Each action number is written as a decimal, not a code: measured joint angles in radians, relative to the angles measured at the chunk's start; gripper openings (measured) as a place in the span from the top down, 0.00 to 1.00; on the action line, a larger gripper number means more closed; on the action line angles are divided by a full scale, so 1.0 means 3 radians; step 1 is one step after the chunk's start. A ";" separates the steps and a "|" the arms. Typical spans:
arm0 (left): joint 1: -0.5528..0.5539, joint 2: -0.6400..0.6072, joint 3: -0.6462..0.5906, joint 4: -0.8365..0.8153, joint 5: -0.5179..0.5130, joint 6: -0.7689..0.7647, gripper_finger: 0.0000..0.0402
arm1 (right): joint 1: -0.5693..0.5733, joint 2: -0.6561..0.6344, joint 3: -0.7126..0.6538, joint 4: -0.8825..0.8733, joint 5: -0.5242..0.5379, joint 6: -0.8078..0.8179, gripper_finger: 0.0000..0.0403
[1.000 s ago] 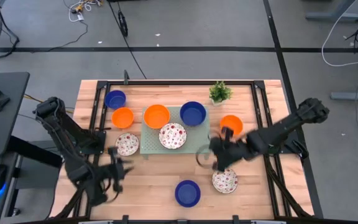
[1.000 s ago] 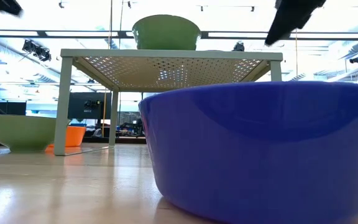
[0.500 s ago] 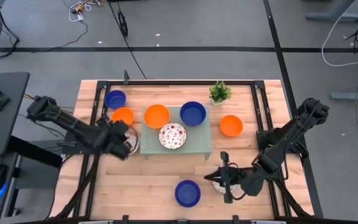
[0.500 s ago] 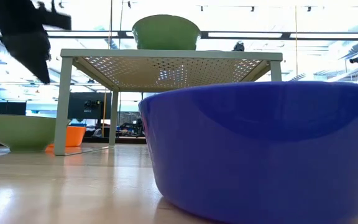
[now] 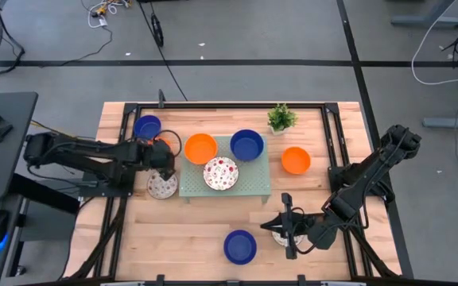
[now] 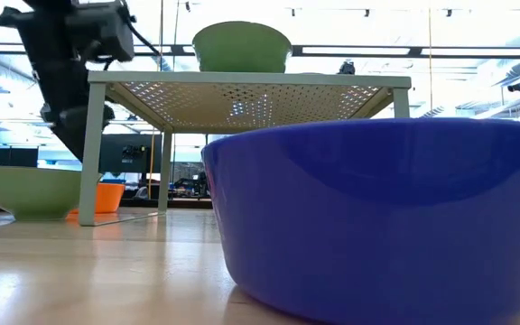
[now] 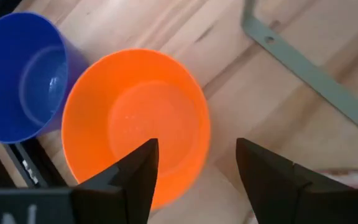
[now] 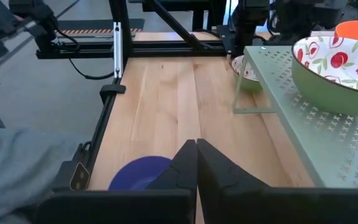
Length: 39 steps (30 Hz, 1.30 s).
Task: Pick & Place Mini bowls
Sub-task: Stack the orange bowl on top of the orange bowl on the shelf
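Since the earlier frame the left gripper [image 7: 194, 171] has swung over the orange bowl [image 7: 135, 124] beside the green tray [image 5: 225, 187], fingers spread; straddle its rim squarely before closing.

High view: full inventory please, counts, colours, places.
table: 1, wood
tray: 1, pale green, perforated, table centre
plant: 1, green, far edge
blue bowls: 3, dark blue; far left, on tray, near edge
orange bowls: 3; under left claw, tray's left end, right of tray
speckled bowls: 3, white-red; on tray, left of tray, under right claw, mostly hidden
left claw: open
right claw: shut
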 joint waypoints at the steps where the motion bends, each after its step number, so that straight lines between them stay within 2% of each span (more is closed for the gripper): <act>1: 0.0061 0.0000 -0.0024 0.0062 0.0002 0.0028 0.47 | 0.0000 0.0000 -0.0001 -0.0006 -0.0001 -0.0001 0.99; 14: 0.0518 0.0000 -0.0327 0.0687 0.0302 0.0356 0.51 | -0.0001 0.0000 -0.0001 -0.0016 -0.0001 -0.0001 0.98; 22: 0.0568 0.0000 -0.0506 0.0751 0.0240 0.0355 0.52 | -0.0001 0.0000 -0.0001 -0.0017 -0.0001 -0.0001 0.98; 32: 0.0568 0.0001 -0.0521 0.0755 0.0201 0.0383 0.71 | -0.0001 0.0000 -0.0001 -0.0018 -0.0001 -0.0008 0.98; 39: 0.0568 0.0001 -0.0521 0.0751 0.0201 0.0391 0.77 | 0.0000 0.0000 -0.0001 -0.0023 -0.0001 -0.0015 0.98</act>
